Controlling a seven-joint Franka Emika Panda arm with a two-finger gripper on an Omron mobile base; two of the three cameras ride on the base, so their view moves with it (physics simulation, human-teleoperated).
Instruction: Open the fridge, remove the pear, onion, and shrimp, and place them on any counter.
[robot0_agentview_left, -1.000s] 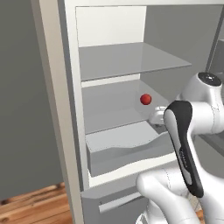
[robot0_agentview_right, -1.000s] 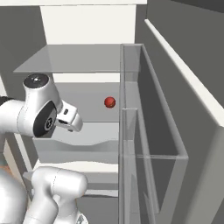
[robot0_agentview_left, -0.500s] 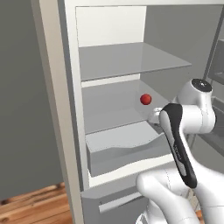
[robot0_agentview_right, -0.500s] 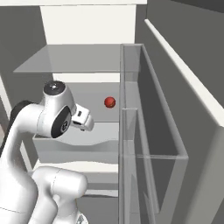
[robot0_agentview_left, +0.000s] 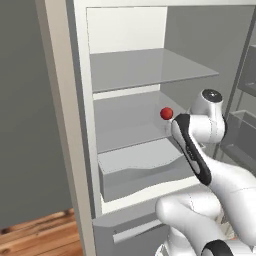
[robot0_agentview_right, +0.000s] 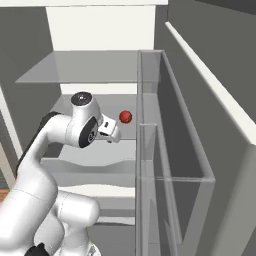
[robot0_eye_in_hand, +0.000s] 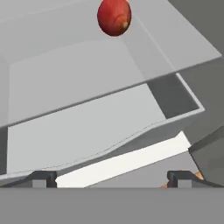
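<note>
Across both base views the fridge (robot0_agentview_left: 70, 125) is seen standing open, its white interior and grey shelves exposed and its door (robot0_agentview_right: 200, 150) swung out to the right, with clear door bins seen edge-on in the right base view. Below the shelves a grey drawer (robot0_agentview_left: 140, 172) is seen, and under that the lower drawer front (robot0_agentview_left: 130, 227). The white arm (robot0_agentview_left: 200, 150) is raised in front of the middle compartment, its hand turned toward the shelf. The gripper (robot0_eye_in_hand: 112, 177) is seen in the hand view with its two dark fingertips (robot0_eye_in_hand: 41, 178) set wide apart and nothing held between them. The onion (robot0_agentview_left: 166, 113), a small dark-red ball, is found on the middle shelf (robot0_agentview_right: 100, 107) toward the back right, near the gripper but apart from it. It is also seen from the hand camera (robot0_eye_in_hand: 114, 16), lying on the shelf beyond the drawer's rim.
</note>
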